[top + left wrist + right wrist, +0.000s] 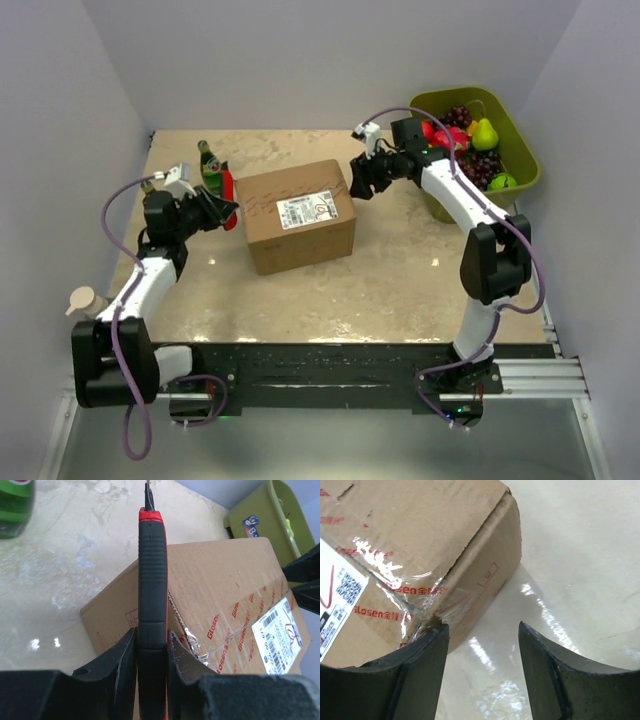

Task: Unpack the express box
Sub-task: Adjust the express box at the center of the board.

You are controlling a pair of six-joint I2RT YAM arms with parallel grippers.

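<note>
The express box (pixel 300 215) is a brown carton lying mid-table, taped shut, with its white label (pixel 305 209) on top. My left gripper (pixel 222 208) sits at the box's left end, shut on a red-and-black utility knife (pixel 152 580). The knife's tip points out over the box (pixel 225 595) edge. My right gripper (pixel 358 185) hovers at the box's right end and stands open. In the right wrist view its left finger (pixel 427 650) sits at the taped seam on the box (pixel 420 530) edge, while the other finger hangs over bare table.
An olive-green tub (pixel 520 150) of fruit stands at the back right. A green bottle (pixel 208 162) stands behind the left gripper. A cream-coloured object (pixel 85 300) lies at the left edge. Grey walls close in on three sides.
</note>
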